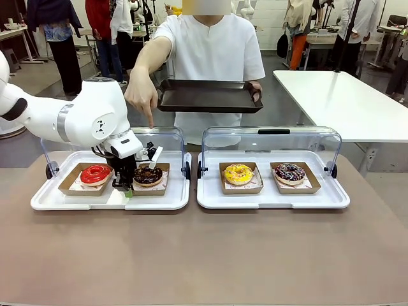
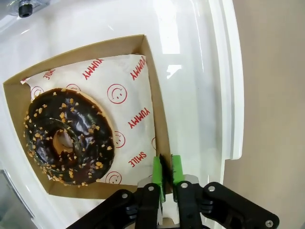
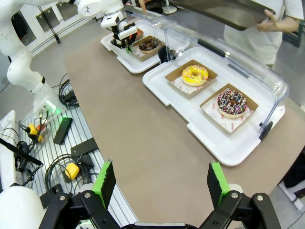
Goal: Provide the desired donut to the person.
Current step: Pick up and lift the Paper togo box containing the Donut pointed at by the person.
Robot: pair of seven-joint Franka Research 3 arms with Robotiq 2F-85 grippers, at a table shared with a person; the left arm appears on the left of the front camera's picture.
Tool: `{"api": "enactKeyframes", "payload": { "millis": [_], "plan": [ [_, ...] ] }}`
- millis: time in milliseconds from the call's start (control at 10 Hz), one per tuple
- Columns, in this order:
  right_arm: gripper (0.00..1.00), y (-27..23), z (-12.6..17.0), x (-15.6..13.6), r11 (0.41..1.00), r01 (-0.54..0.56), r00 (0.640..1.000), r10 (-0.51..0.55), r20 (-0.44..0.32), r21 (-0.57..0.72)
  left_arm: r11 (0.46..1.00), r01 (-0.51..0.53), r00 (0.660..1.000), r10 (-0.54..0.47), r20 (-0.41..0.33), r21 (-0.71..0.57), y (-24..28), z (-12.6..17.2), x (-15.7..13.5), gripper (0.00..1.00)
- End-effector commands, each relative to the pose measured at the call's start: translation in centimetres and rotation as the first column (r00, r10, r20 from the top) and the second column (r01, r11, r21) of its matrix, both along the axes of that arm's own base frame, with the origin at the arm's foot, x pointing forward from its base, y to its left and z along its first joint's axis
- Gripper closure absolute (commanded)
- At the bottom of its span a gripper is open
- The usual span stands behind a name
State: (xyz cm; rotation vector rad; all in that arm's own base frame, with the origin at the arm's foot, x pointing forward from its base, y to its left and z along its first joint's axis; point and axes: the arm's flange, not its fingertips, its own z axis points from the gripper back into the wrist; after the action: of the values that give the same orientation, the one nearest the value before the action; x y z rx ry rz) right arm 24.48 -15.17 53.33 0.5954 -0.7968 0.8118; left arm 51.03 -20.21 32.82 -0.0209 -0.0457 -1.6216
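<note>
A chocolate donut (image 1: 148, 174) (image 2: 66, 138) with nut crumbs lies in a brown cardboard tray (image 2: 157, 95) on printed paper, inside the left white serving tray (image 1: 108, 201). My left gripper (image 1: 125, 185) (image 2: 167, 171) stands at that cardboard tray's left side. Its green pads are shut on the thin cardboard wall. The person (image 1: 213, 51) in white points a finger (image 1: 150, 120) down at the chocolate donut and holds a dark tray (image 1: 210, 95) in the other hand. My right gripper (image 3: 161, 183) hangs open over the table's edge, holding nothing.
A red donut (image 1: 95, 173) sits left of the chocolate one. The right serving tray (image 1: 274, 201) holds a yellow donut (image 1: 238, 173) and a sprinkled chocolate donut (image 1: 290, 172). Both clear lids (image 1: 271, 137) stand raised at the back. Bare brown tabletop (image 1: 204, 255) lies in front.
</note>
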Motion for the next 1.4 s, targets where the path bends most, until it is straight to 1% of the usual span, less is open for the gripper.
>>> {"api": "enactKeyframes", "payload": {
  "millis": [0, 300, 400, 500, 600, 800, 900, 1100, 1300],
  "plan": [
    [0.00, -0.1, 0.0, 0.2, 1.000, -0.010, 1.000, 0.009, 0.015, 0.024, 1.000, -0.002, 1.000, 0.002, 0.014, 0.013, -0.1, 0.0, 0.3, 1.00],
    [0.00, -0.1, 0.0, 0.2, 1.000, -0.010, 1.000, 0.009, 0.015, 0.024, 1.000, 0.019, 0.999, -0.019, 0.029, 0.018, 0.0, 0.3, 0.1, 1.00],
    [0.00, -0.1, 0.0, 0.2, 1.000, -0.010, 1.000, 0.009, 0.015, 0.024, 0.998, 0.014, 0.999, -0.017, 0.049, 0.064, -0.1, 0.9, -0.3, 1.00],
    [0.00, -0.1, 0.0, 0.2, 1.000, -0.010, 1.000, 0.009, 0.015, 0.024, 0.996, 0.022, 0.998, -0.026, 0.053, 0.083, -0.4, 2.5, -1.3, 1.00],
    [0.00, -0.1, 0.0, 0.2, 1.000, -0.010, 1.000, 0.009, 0.015, 0.024, 0.995, 0.001, 0.999, -0.006, 0.050, 0.103, -0.6, 4.6, -2.6, 1.00],
    [0.00, -0.1, 0.0, 0.2, 1.000, -0.010, 1.000, 0.009, 0.015, 0.024, 0.994, 0.000, 0.999, -0.004, 0.041, 0.109, -0.3, 9.7, -6.2, 1.00],
    [0.00, -0.1, 0.0, 0.2, 1.000, -0.010, 1.000, 0.009, 0.015, 0.024, 0.994, -0.002, 1.000, 0.000, 0.018, 0.109, -0.3, 11.7, -8.0, 1.00],
    [0.00, -0.1, 0.0, 0.2, 1.000, -0.010, 1.000, 0.009, 0.015, 0.024, 0.995, 0.024, 1.000, -0.023, -0.006, 0.096, -0.1, 14.7, -11.1, 1.00],
    [0.00, -0.1, 0.0, 0.2, 1.000, -0.010, 1.000, 0.009, 0.015, 0.024, 0.995, 0.017, 1.000, -0.017, 0.007, 0.098, 0.1, 17.6, -13.7, 1.00]
  ]
}}
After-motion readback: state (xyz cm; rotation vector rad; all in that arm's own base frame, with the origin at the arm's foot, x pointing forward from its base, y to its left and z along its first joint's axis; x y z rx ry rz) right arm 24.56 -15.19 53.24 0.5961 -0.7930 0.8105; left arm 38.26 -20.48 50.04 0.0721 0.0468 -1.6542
